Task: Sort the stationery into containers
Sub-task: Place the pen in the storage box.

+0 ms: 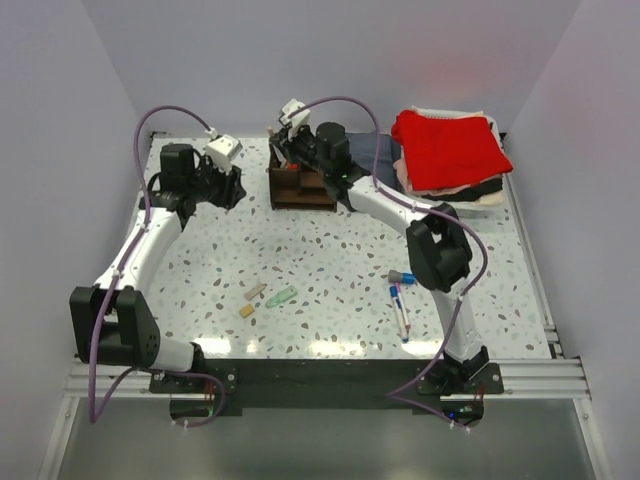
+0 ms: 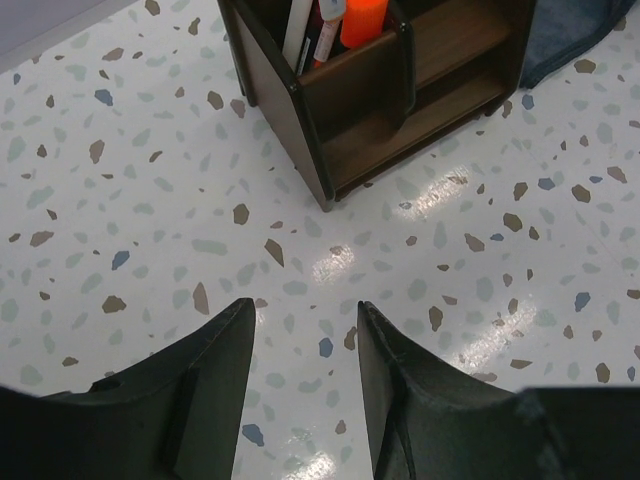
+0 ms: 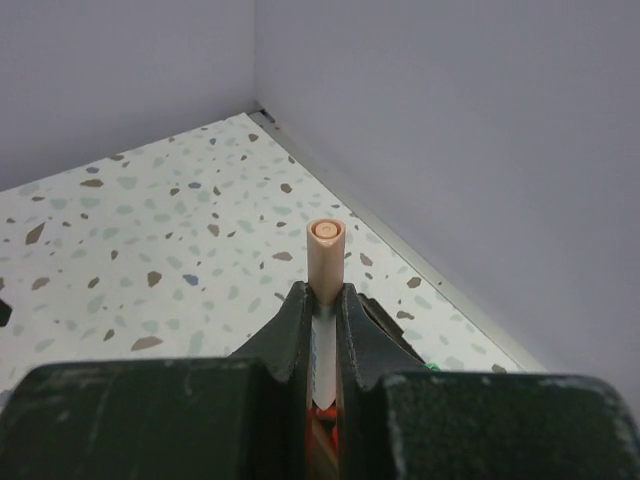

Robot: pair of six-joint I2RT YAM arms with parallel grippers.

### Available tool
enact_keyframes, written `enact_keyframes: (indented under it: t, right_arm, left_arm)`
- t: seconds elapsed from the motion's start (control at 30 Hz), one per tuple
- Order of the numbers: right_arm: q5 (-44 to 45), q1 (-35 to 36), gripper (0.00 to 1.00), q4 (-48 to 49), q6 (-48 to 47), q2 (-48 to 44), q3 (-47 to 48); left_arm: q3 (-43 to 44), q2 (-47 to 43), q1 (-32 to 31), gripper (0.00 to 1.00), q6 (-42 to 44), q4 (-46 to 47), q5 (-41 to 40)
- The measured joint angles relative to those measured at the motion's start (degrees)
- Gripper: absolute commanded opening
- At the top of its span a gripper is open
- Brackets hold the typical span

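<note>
Tan blocks [image 1: 252, 298] & pale green piece [image 1: 281, 296] lie loose near-centre; blue-capped pen [image 1: 401, 277] + slim pen [image 1: 402, 312] near-right. Farther back, left gripper [image 2: 305, 312] hangs w/ jaws apart, empty, left of dark brown organizer [image 2: 350, 110] holding orange-topped marker [image 2: 362, 20]. Right gripper [image 3: 322, 292] pinches peach-capped pen [image 3: 326, 245] above organizer's far side.

- A white terrazzo tabletop [image 1: 330, 250], flecked with brown, grey-blue and pale green chips, fills the middle of the top view.
- Plain pale lilac-grey walls enclose it: a back wall [image 1: 330, 50], a left wall [image 1: 60, 150] and a right wall [image 1: 590, 130].
- In the right wrist view, two walls meet in a corner [image 3: 255, 60] above the table's edge.
- A metal rail [image 1: 540, 375] runs along the near edge, with a grey surface [image 1: 330, 440] below it.
- Light leaves bright glare patches [image 1: 330, 346] on the glossy tabletop.
</note>
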Motion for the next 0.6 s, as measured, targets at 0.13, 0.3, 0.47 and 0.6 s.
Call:
enact_keyframes:
  t: [0.13, 0.3, 0.47, 0.6]
  right_arm:
    - [0.13, -0.83, 0.00, 4.11, 0.42, 3.30, 1.99]
    - [0.17, -1.46, 0.00, 6.67, 1.60, 5.27, 4.22]
    - [0.13, -1.55, 0.00, 7.91, 2.62, 6.03, 4.83]
    - [0.13, -1.55, 0.00, 7.80, 3.06, 7.08, 4.83]
  left_arm:
    - [1.36, 2.12, 0.04, 0.50, 0.20, -1.46, 0.00]
    - [3.56, 3.91, 0.04, 0.50, 1.05, -2.73, 0.00]
    - [5.03, 5.53, 0.04, 0.50, 1.55, -2.82, 0.00]
    - [5.92, 6.67, 0.04, 0.50, 1.70, -2.95, -0.02]
